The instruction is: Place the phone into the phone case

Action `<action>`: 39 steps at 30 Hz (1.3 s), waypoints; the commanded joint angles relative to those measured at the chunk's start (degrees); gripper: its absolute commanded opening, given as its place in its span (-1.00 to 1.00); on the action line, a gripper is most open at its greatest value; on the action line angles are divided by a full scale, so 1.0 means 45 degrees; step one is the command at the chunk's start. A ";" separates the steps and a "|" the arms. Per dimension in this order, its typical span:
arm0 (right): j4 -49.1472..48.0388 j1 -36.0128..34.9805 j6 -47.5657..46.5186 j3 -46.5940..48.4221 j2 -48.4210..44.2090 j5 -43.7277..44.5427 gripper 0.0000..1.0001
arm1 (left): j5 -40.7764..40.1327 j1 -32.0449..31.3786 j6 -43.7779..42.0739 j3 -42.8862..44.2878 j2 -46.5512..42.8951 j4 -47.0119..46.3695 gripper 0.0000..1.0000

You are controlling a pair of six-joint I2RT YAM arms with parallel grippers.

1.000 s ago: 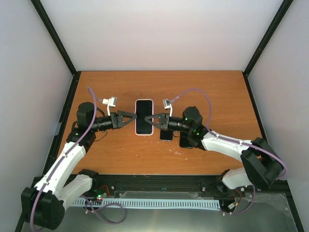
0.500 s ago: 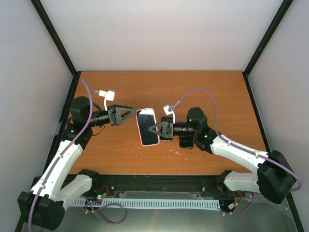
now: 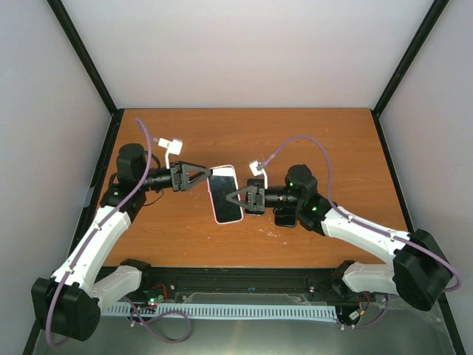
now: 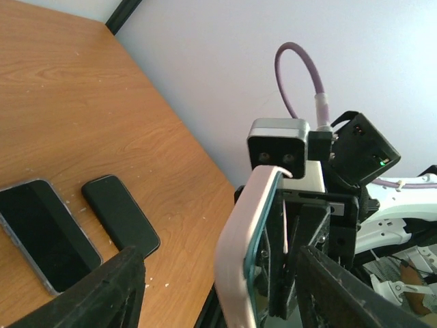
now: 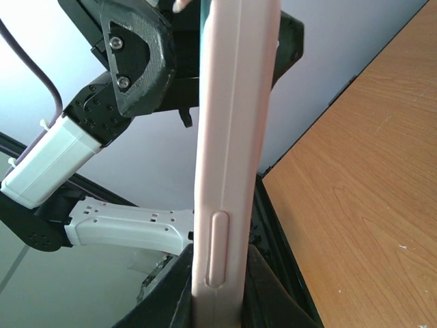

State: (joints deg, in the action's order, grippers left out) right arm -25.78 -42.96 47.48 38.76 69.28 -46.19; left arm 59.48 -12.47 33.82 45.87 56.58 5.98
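A pale pink phone case (image 3: pixel 225 194) with a dark-screened phone (image 3: pixel 226 192) in it hangs above the table's middle. My right gripper (image 3: pixel 230 197) is shut on the case's right edge. In the right wrist view the case (image 5: pixel 232 150) stands on edge between the fingers (image 5: pixel 174 294). My left gripper (image 3: pixel 205 176) is open at the case's upper left corner. In the left wrist view the case (image 4: pixel 239 246) shows a teal phone edge (image 4: pixel 263 225). There it stands between my spread left fingers (image 4: pixel 102 294), touching neither one.
Two dark phones lie on the wooden table (image 3: pixel 170 222) under my right arm, a small one (image 3: pixel 255 208) and a larger one (image 3: pixel 285 217). The left wrist view shows them as well (image 4: pixel 121 215) (image 4: pixel 41 232). White walls and black posts (image 3: pixel 89 59) enclose the table.
My right gripper carried the cased phone nearer and tilted it. The left gripper drew back to the left, then came back to the phone's corner, and its jaws narrowed a little.
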 commanded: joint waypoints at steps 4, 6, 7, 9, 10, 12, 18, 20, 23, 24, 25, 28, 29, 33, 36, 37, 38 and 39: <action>-0.1163 -0.0194 0.0219 0.0398 0.0365 -0.0208 -0.73 | 0.0589 0.0073 -0.0232 0.0258 0.0138 -0.0432 -0.15; -0.1166 -0.0216 0.0229 0.0466 0.0433 -0.0175 -0.74 | 0.0558 0.0056 -0.0334 0.0291 0.0197 -0.0331 -0.35; -0.1148 -0.0219 0.0244 0.0495 0.0461 -0.0136 -0.74 | 0.0540 0.0056 -0.0439 0.0320 0.0213 -0.0274 -0.46; -0.1114 -0.0218 0.0249 0.0540 0.0546 -0.0063 -0.73 | 0.0392 0.0056 -0.0714 0.0455 0.0253 -0.0005 -0.70; -0.1057 -0.0219 0.0258 0.0562 0.0585 0.0005 -0.73 | 0.0162 0.0056 -0.0924 0.0565 0.0246 0.0265 -0.80; -0.0889 -0.0219 0.0249 0.0637 0.0658 0.0127 -0.74 | -0.0381 0.0057 -0.1260 0.0771 0.0208 0.0940 -0.98; -0.0417 -0.0219 0.0579 0.0765 0.1235 0.0519 -0.74 | -0.1343 0.0056 -0.1904 0.1272 0.0112 0.1877 -0.99; -0.0405 -0.0219 0.0688 0.0766 0.1438 0.0586 -0.75 | -0.1642 0.0056 -0.2099 0.1418 0.0085 0.2100 -0.99; -0.0528 -0.0219 0.0847 0.0725 0.1623 0.0697 -0.75 | -0.1749 0.0042 -0.2196 0.1475 0.0016 0.2192 -0.97; -0.0612 -0.0219 0.0861 0.0679 0.1642 0.0732 -0.75 | -0.1726 0.0049 -0.2161 0.1510 -0.0015 0.2212 -0.89; -0.0708 -0.0219 0.0865 0.0641 0.1664 0.0793 -0.75 | -0.1733 0.0043 -0.2106 0.1539 -0.0063 0.2244 -0.77; -0.0797 -0.0219 0.0919 0.0547 0.1771 0.1213 -0.75 | -0.2050 0.0055 -0.2077 0.1649 -0.0319 0.2475 -0.31; -0.0805 -0.0217 0.0967 0.0546 0.1881 0.1339 -0.75 | -0.2306 0.0056 -0.2125 0.1717 -0.0426 0.2599 -0.13; -0.0760 -0.0219 0.1236 0.0450 0.2532 0.2130 -0.75 | -0.4056 0.0056 -0.2507 0.1981 -0.1042 0.3502 0.46; -0.0791 -0.0219 0.1494 0.0465 0.3266 0.2587 -0.75 | -0.5004 0.0053 -0.2625 0.2039 -0.1476 0.3829 0.93; -0.0938 -0.0219 0.1588 0.0475 0.3518 0.2692 -0.75 | -0.5289 0.0046 -0.2659 0.2108 -0.1562 0.4023 0.99; -0.1042 -0.0219 0.1634 0.0510 0.3766 0.2839 -0.75 | -0.5440 0.0057 -0.2690 0.2217 -0.1606 0.4162 0.99; -0.1055 -0.0219 0.1674 0.0581 0.4000 0.3026 -0.75 | -0.5567 0.0056 -0.2736 0.2328 -0.1632 0.4319 0.99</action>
State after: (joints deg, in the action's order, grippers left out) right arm -26.33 -43.59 53.49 40.56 84.40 -36.42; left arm 40.47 -12.21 23.18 52.77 50.50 21.67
